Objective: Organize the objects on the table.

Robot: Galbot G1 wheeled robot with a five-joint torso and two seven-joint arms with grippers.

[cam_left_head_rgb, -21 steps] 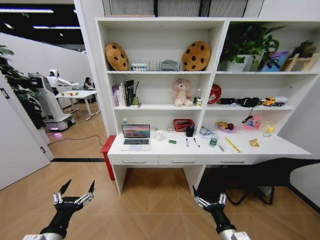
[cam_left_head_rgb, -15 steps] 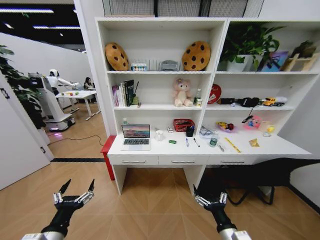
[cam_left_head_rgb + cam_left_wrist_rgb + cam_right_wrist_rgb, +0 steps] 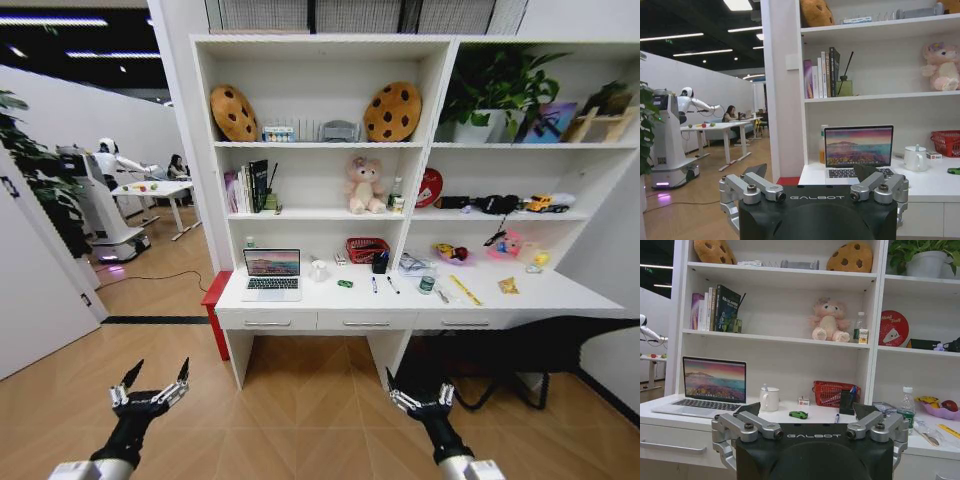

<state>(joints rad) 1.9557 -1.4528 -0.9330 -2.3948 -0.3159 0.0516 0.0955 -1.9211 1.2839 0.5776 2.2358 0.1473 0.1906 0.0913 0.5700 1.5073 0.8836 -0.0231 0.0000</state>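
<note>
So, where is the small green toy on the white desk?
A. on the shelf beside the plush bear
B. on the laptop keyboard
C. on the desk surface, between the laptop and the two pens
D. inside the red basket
C: the green toy lies on the desk, right of the laptop and left of the pens.

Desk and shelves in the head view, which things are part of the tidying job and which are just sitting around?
Part of the job:
laptop
green toy
two pens
white desk

Just there:
red basket
plush bear
cookie cushions
books

Left tool and right tool hang open, low before the desk.
</note>
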